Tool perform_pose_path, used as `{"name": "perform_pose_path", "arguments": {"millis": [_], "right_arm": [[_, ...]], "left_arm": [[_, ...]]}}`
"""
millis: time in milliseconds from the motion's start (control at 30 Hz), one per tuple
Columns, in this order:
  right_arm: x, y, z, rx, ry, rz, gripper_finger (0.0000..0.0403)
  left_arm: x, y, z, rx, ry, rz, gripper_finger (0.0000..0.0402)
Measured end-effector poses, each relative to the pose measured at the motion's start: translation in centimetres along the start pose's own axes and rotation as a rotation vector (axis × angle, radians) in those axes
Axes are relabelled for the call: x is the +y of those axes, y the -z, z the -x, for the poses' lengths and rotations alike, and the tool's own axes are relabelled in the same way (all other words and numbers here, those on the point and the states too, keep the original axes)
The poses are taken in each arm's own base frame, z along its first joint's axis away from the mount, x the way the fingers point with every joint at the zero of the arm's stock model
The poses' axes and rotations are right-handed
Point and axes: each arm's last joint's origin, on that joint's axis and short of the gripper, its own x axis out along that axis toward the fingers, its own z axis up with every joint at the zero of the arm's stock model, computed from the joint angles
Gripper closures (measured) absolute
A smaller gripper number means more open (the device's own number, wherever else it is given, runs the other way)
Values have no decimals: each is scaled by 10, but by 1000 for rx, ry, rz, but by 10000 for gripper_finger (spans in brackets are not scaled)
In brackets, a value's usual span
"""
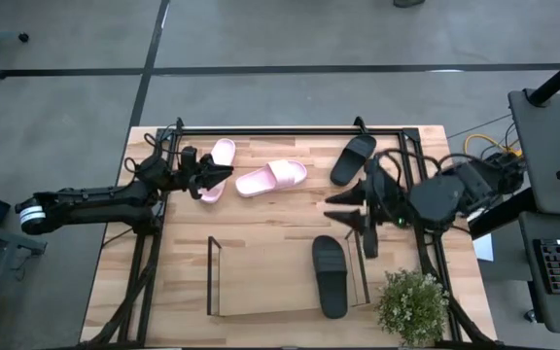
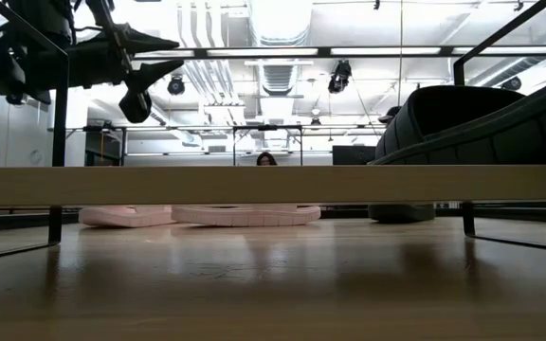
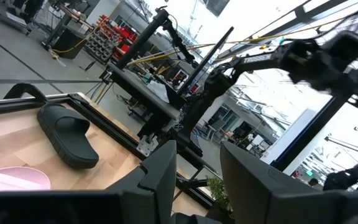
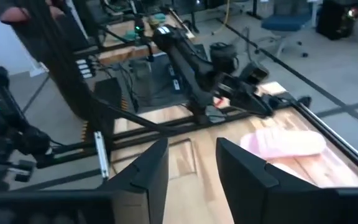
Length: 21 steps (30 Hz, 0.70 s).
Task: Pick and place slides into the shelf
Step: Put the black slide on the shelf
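One pale pink slide (image 1: pixel 220 163) lies near the table's far left, and the second pink slide (image 1: pixel 272 177) lies right of it. A black slide (image 1: pixel 353 158) lies at the far right. The other black slide (image 1: pixel 330 275) lies on the right part of the shelf's light-wood board (image 1: pixel 261 282). My left gripper (image 1: pixel 224 180) hangs open in the air beside the first pink slide, pointing right. My right gripper (image 1: pixel 334 206) is open too, raised between the far black slide and the shelf, pointing left. In the right wrist view, a pink slide (image 4: pixel 284 143) shows beyond the open fingers.
A potted plant (image 1: pixel 413 306) stands at the near right corner, just right of the shelf's wire end frame (image 1: pixel 366 282). A black metal frame (image 1: pixel 280 129) edges the table. Bare wood (image 1: pixel 270 216) lies between the slides and the shelf. A person (image 2: pixel 266 159) shows far off in the room.
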Motion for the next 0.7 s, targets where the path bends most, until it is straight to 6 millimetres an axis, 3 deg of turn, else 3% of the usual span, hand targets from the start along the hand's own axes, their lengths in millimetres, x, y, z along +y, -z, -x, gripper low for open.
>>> {"name": "perform_pose_path", "arguments": {"millis": [400,700], "right_arm": [[-83,50,11,36,217,-206,255],[-121,71,16,62,368,-172,186]], "left_arm": [[0,0,0,-3,2,-2,292],[0,-2,0,-43,-20,-59,292]]}}
